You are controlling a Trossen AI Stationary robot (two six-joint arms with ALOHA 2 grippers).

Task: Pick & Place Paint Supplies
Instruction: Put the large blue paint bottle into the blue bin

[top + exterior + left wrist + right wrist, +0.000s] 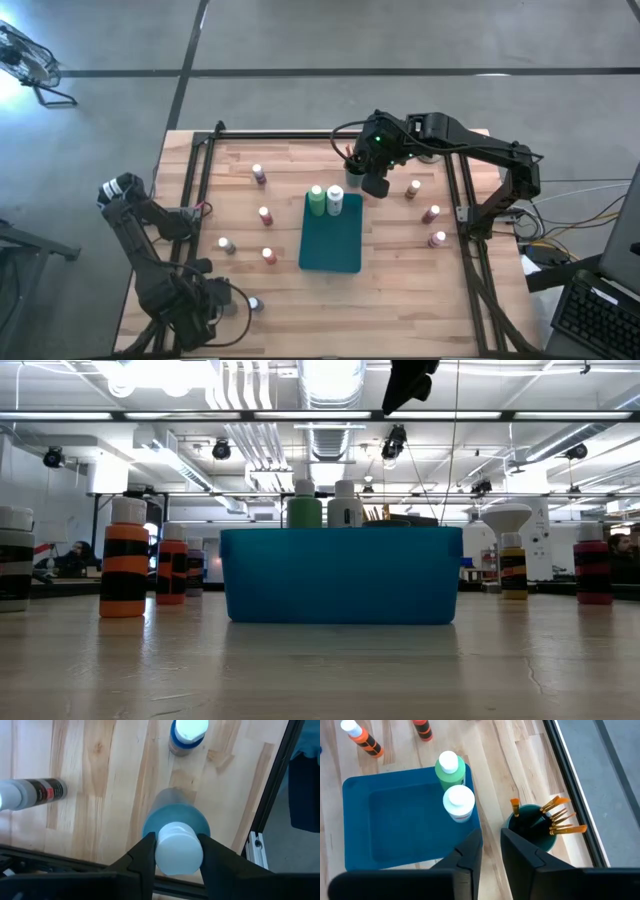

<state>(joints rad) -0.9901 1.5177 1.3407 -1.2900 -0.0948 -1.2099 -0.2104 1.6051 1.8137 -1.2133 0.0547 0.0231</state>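
Left hand (175,851) sits low at the bench's (400,300) near-left corner; its fingers (144,855) are clamped on either side of a white-capped blue bottle (176,827), cap between the pads, bottle held up off the wood; another bottle shows in the high view (253,304) just beside the hand (225,308); two more bottles near it in the left wrist view, one brown-bodied (187,735), one dark with a red label (32,793). Right hand (375,185) hangs above the bench near the far edge, just off the teal tray's (335,255) far-right corner; fingers (465,852) stand a narrow gap apart, holding nothing. Tray lies mid-bench; light-green bottle (316,200) and a white bottle (335,200) stand together at its far end, touching or nearly; rest of the tray is bare. Dark cup with wooden-handled brushes (550,817) stands on the wood just beside the tray, under the right hand. Loose small bottles are spread over the bench: five left of the tray, e.g. (259,174) and (269,256); three near the right edge, e.g. (430,213).
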